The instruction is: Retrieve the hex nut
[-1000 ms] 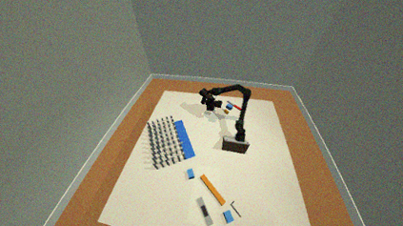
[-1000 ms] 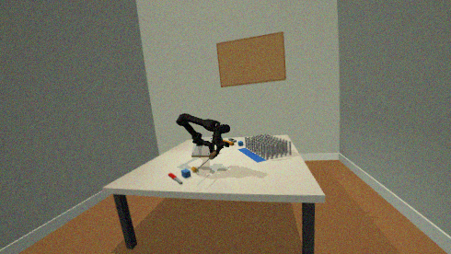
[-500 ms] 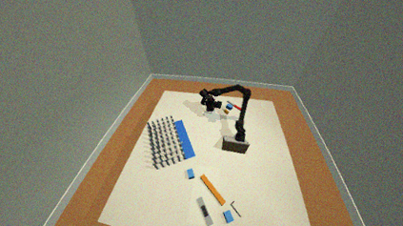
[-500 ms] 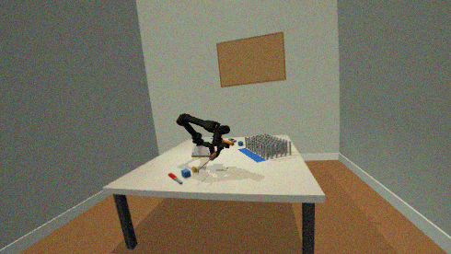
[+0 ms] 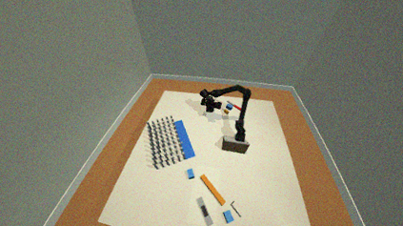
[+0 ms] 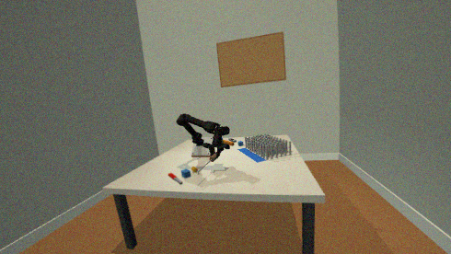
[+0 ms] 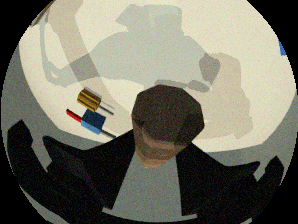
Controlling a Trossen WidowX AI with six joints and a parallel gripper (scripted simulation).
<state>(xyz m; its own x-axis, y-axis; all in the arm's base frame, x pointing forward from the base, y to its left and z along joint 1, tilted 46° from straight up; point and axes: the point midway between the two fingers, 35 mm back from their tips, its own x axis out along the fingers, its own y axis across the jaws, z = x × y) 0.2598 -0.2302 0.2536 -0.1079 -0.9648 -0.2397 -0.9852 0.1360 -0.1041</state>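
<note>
Gripping a brown-handled tool in the closed-up gripper, thin shaft slanting down, well apart from the standing spacers and blue strip, hex nut too small to make out.

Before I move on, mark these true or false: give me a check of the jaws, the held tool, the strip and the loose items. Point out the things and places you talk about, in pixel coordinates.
1. The jaws (image 5: 212,106) (image 6: 214,155) are closed on a brown-handled tool (image 6: 213,157) (image 7: 168,112). True.
2. The orange bar (image 5: 213,189) lies across the blue taped strip (image 5: 185,139) (image 6: 251,155) (image 7: 283,48). False: it lies away from the strip.
3. An L-shaped rod (image 5: 235,209) lies beside a blue block (image 5: 228,216). True.
4. The red-ended rod (image 5: 237,107) (image 6: 173,176) (image 7: 74,115) lies among the metal spacers (image 5: 165,142) (image 6: 268,147). False: it is outside them.
5. The held tool is inside the spacer field. False: it is outside.
</note>
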